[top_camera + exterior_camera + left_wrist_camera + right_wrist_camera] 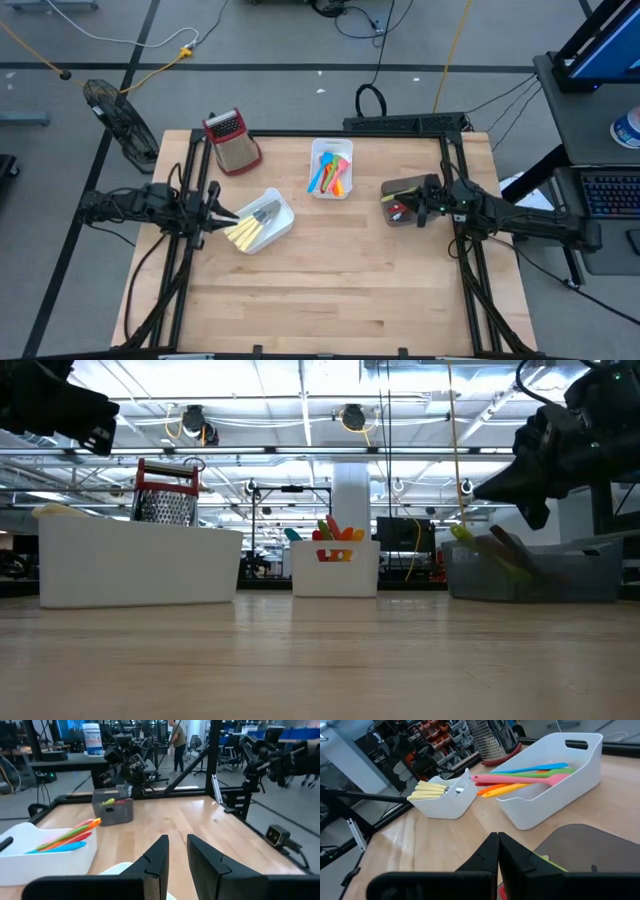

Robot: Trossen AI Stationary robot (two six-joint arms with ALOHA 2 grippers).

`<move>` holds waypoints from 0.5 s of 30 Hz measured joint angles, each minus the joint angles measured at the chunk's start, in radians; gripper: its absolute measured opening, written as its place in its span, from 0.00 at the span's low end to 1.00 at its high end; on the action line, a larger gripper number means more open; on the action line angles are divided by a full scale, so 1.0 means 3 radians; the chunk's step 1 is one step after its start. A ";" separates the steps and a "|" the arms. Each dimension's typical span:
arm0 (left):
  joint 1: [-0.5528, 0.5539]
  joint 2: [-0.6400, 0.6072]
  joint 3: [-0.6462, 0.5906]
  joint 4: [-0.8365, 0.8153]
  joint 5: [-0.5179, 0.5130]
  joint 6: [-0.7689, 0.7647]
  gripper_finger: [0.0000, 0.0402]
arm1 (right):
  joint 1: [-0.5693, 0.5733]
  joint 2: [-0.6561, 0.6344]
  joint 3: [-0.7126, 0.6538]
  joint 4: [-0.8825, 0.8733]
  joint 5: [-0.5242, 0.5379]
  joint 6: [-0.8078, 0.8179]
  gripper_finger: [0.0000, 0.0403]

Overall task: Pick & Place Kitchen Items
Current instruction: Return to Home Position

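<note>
Left gripper [222,212] hangs at the edge of the left-hand white rectangular plastic bin [285,216], fingers a narrow slit apart and holding nothing; cream-handled cutlery [243,235] lies in that bin. Right gripper [418,203] sits over the dark grey rectangular bin [400,187] at table right, fingers pressed together and empty, with red and yellow-green utensils [397,210] in that bin. Pink, blue, green and orange slim spatulas [331,176] lie together in the top-centre white bin [318,150], and the metal box grater with red top [232,141] stands to its left.
</note>
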 joint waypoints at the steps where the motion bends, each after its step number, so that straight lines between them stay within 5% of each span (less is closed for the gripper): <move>1: 0.0000 0.0000 0.0000 -0.0001 -0.0001 0.0035 0.17 | 0.0000 0.0000 -0.0017 0.0031 0.0000 -0.0017 0.01; 6: 0.0000 0.0000 0.0001 -0.0084 -0.0031 0.0100 0.17 | 0.0000 -0.0001 -0.0028 0.0185 -0.0001 -0.0373 0.00; 15: 0.0000 0.0005 -0.0062 -0.0561 -0.0652 -0.0218 0.17 | -0.0001 -0.0217 -0.0028 0.0286 -0.0424 -0.0759 0.01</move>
